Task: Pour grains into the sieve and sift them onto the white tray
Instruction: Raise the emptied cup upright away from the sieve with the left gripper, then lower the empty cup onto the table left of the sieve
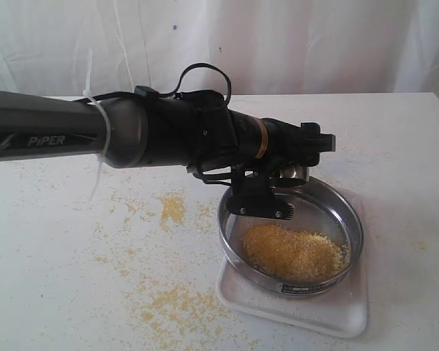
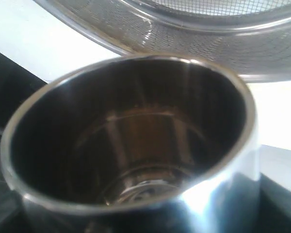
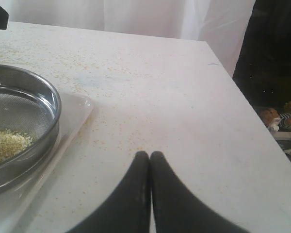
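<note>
Spreading under everything, the tabletop [image 1: 402, 139] is a flat white slab, faintly speckled, with a square corner showing in the right wrist view. A pale curtain [image 1: 293, 44] hangs in soft folds behind it.

The left arm [image 1: 58, 131] is a thick tube of matte dark grey. A white zip tie [image 1: 102, 139] is cinched round it, and black cable loops over its wrist.

The sieve [image 1: 353, 219] is a wide, shallow ring of bright steel with a fine wire-mesh floor and a small dark label on its near rim. It sits on the white tray [image 1: 336, 316], a smooth flat rectangle with rounded corners. The grains [image 1: 293, 252] lie in the sieve on the mesh as a low sandy heap, golden yellow and paler at the edges. A dusting of spilled meal [image 1: 174, 208] freckles the table to the left of the tray.

The steel cup [image 2: 136, 145] is small, round and mirror-polished, and its dark inside carries brownish reflections.

The left arm reaches almost level across the table from the left. The left gripper [image 1: 272, 191] grasps the steel cup, holding it off the table above the sieve's far rim. The right gripper [image 3: 150, 158] hovers over bare table beside the tray, with its curved black fingers [image 3: 131, 194] pressed together and holding nothing.
</note>
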Robot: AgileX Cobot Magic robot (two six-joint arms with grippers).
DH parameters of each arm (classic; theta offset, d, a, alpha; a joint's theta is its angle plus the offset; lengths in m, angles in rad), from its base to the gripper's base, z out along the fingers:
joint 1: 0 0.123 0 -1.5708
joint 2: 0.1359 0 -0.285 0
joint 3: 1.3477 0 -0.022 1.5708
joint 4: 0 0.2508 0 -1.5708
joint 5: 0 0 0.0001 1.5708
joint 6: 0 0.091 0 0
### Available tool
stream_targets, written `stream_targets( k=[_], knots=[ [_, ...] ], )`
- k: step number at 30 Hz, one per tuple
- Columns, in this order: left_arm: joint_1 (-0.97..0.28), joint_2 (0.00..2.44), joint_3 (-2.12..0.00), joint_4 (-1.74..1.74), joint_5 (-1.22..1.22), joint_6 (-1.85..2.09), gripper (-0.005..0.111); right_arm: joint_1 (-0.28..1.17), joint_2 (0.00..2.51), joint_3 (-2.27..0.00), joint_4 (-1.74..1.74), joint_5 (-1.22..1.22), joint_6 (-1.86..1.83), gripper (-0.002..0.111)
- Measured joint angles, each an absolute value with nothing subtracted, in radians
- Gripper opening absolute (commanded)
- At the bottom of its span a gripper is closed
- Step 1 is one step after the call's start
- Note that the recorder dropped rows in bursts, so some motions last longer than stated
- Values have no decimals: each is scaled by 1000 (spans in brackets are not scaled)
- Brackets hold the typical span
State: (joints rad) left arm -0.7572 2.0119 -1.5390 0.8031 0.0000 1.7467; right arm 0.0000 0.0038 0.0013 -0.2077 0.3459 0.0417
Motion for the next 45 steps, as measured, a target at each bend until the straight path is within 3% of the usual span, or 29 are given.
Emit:
stream_targets(
  k=[17,29,38,45],
  knots=[
    [-775,2035,-1537,615,-43,1584,0,0,4,1,-208,346,42,0],
    [-777,1947,-1512,96,-459,1242,0,0,4,1,-208,346,42,0],
    [-768,1737,-1250,18,-521,940,0,0,4,1,-208,346,42,0],
    [-633,1677,-967,-82,-658,565,0,0,4,1,-208,346,42,0]
  ],
)
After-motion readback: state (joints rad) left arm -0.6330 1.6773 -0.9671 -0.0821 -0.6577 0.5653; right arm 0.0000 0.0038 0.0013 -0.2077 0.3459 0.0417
